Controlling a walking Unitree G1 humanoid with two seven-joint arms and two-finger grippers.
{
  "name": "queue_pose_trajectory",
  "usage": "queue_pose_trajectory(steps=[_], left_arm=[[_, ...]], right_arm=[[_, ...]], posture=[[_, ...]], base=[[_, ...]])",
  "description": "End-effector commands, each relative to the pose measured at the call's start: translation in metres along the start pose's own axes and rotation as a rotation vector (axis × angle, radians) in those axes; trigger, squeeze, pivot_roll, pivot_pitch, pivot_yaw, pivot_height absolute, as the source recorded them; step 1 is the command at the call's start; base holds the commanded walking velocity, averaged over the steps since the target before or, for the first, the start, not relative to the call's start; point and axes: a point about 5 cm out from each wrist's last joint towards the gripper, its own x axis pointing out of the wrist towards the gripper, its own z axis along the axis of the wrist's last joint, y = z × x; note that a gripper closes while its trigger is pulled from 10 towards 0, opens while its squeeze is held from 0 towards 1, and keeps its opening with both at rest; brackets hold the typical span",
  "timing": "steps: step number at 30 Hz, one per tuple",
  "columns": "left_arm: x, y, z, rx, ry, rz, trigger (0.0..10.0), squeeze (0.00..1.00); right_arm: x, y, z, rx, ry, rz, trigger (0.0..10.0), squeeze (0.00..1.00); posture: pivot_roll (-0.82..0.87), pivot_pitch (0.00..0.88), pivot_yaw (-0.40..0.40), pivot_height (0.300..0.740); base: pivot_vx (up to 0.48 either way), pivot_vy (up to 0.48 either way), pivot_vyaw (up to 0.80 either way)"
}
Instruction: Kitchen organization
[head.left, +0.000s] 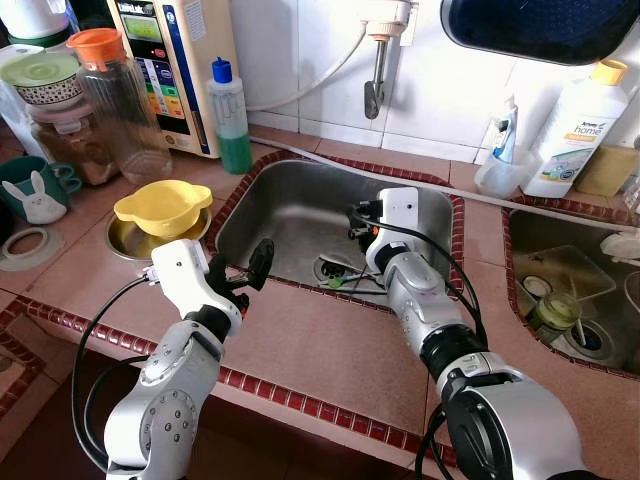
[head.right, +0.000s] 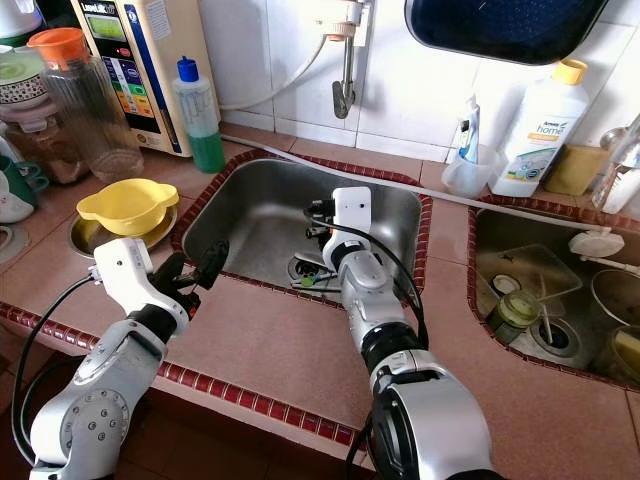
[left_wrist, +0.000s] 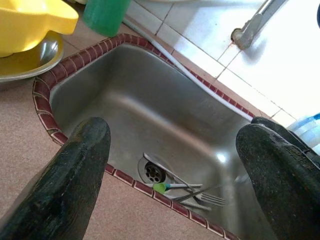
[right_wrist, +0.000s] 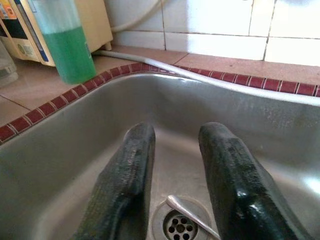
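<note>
1. Left wrist view shows the task's likely thing: a small heap of cutlery (left_wrist: 187, 190) lying on the floor of the steel sink (left_wrist: 100, 100) just beside the drain (left_wrist: 154, 172). It holds a fork, some thin handles and one piece with a green end; none of it is lifted.
2. The right pincer (right_wrist: 175, 170) is held over the sink, a little above counter height, its two fingers a narrow gap apart and holding nothing. A spoon-like handle (right_wrist: 192, 215) lies well below the fingertips, apart from them.
3. The step in hand looks like the reach for the cutlery, with the grasp not yet made.
4. The next move probably calls for lowering the right pincer down into the sink, straddling one handle, and closing on it. The pieces lie flat and crossed on slick steel, so a finger may need to slide under one, and two pieces could come up together.
5. The left pincer (head.left: 250, 275) hovers over the counter (head.left: 320, 345) at the near left rim of the sink, fingers spread wide and empty.
6. Further out, a yellow bowl (head.left: 162, 207) sits in a metal dish to the left of the sink. A green soap bottle (head.left: 230, 115) stands at the far left corner, and a white detergent bottle (head.left: 575, 125) stands far right.
7. A second sink (head.left: 520, 300) to the right holds other dishes.
</note>
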Motion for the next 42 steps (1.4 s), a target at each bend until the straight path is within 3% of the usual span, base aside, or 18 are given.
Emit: queue_pose_trajectory(steps=[1,4,10,15,16,19,21,25,32,42], left_arm=[[-0.002,-0.001,0.001,0.015,0.000,0.002,10.0,0.00],[-0.002,0.000,0.001,0.016,0.001,0.004,10.0,0.00],[0.003,0.004,0.006,0.077,-0.007,0.025,10.0,0.00],[0.022,0.019,0.029,0.216,-0.065,0.080,10.0,0.00],[0.024,0.020,0.032,0.228,-0.072,0.084,10.0,0.00],[0.037,0.033,0.047,0.377,-0.073,0.142,10.0,0.00],[0.044,0.041,0.056,0.404,-0.084,0.172,10.0,0.00],[0.054,0.059,0.064,0.534,-0.039,0.243,10.0,0.00],[0.066,0.093,0.055,0.603,0.145,0.328,10.0,0.00],[0.070,0.109,0.069,0.665,0.165,0.354,10.0,0.00]], right_arm=[[-0.001,0.001,-0.003,-0.004,0.007,0.008,10.0,1.00],[-0.001,0.001,-0.003,-0.001,0.005,0.007,10.0,1.00],[0.001,0.008,0.000,0.111,-0.002,0.075,10.0,1.00],[-0.001,0.033,0.008,0.138,-0.055,0.287,10.0,1.00],[-0.002,0.035,0.009,0.150,-0.064,0.307,10.0,1.00],[-0.007,0.038,0.015,0.168,-0.095,0.359,10.0,1.00],[-0.012,0.038,0.019,0.181,-0.111,0.374,10.0,1.00],[-0.025,0.035,0.024,0.201,-0.114,0.421,10.0,1.00],[-0.051,0.034,0.030,0.194,-0.067,0.493,10.0,1.00],[-0.062,0.035,0.032,0.208,-0.032,0.497,10.0,0.94]], posture=[[0.18,0.042,-0.014,0.740],[0.18,0.042,-0.013,0.740],[0.18,0.042,-0.011,0.740],[0.16,0.043,-0.012,0.740],[0.16,0.043,-0.012,0.740],[0.15,0.045,-0.007,0.740],[0.14,0.048,-0.006,0.740],[0.13,0.049,0.000,0.740],[0.10,0.052,0.010,0.740],[0.09,0.047,0.018,0.740]], base=[[0.000,0.000,0.00],[0.000,0.000,0.00],[0.000,0.000,0.00],[0.000,0.000,0.00],[0.000,0.000,0.00],[0.000,0.000,0.00],[0.000,0.000,0.00],[0.000,0.000,0.00],[0.000,0.000,0.00],[0.000,0.000,0.00]])
